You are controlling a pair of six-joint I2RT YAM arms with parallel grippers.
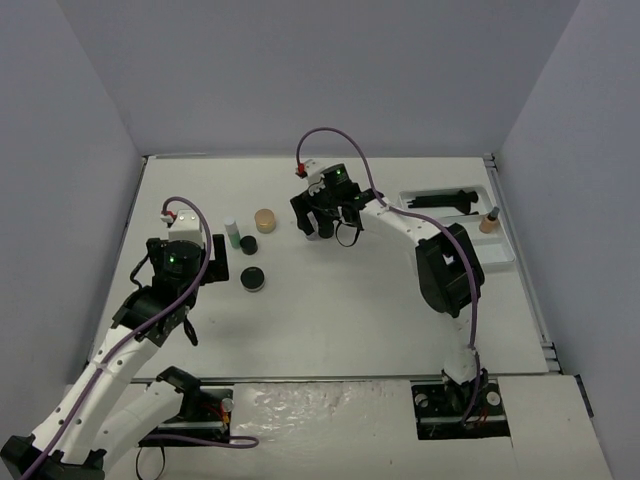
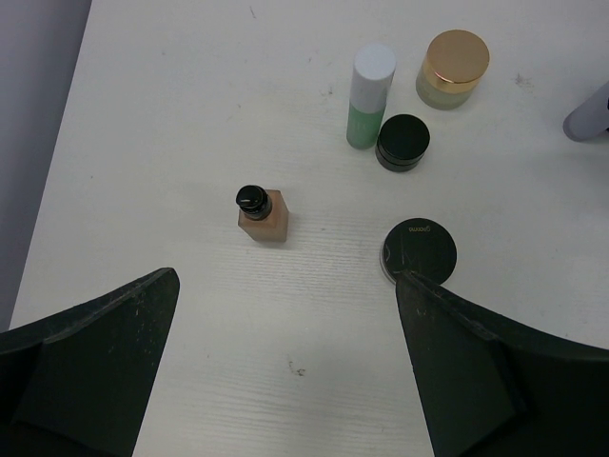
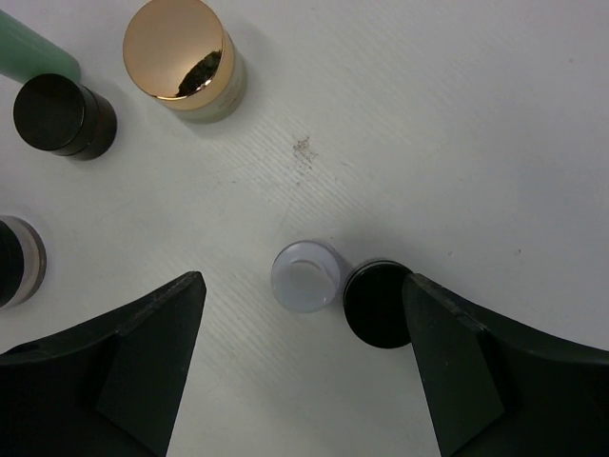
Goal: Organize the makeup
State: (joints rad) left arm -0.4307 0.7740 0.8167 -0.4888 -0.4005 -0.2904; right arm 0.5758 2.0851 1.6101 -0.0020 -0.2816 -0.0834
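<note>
- Done: black brushes [image 1: 440, 198] and one tan bottle [image 1: 489, 222] sit in the white tray [image 1: 500, 258], upper right.
- Left on the counter [image 1: 350, 320]: green bottle [image 2: 366, 100], gold-lidded jar [image 2: 455, 67], second tan bottle [image 2: 262, 214], black jars [image 2: 402, 141], pale-capped bottle [image 3: 305, 276].
- Left gripper [image 2: 285, 278]: jaws released, empty.
- Right gripper [image 3: 303, 283]: jaws released above the pale-capped bottle.

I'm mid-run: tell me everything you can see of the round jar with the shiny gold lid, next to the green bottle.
The round jar with the shiny gold lid stands upright on the white table, lid on. The lid is flat and mirror-like, metal by its look, with a dark reflection on it. The short body below looks like frosted pale glass. It stands apart from the small black-lidded jar and the green bottle. Only the table touches it.
</note>
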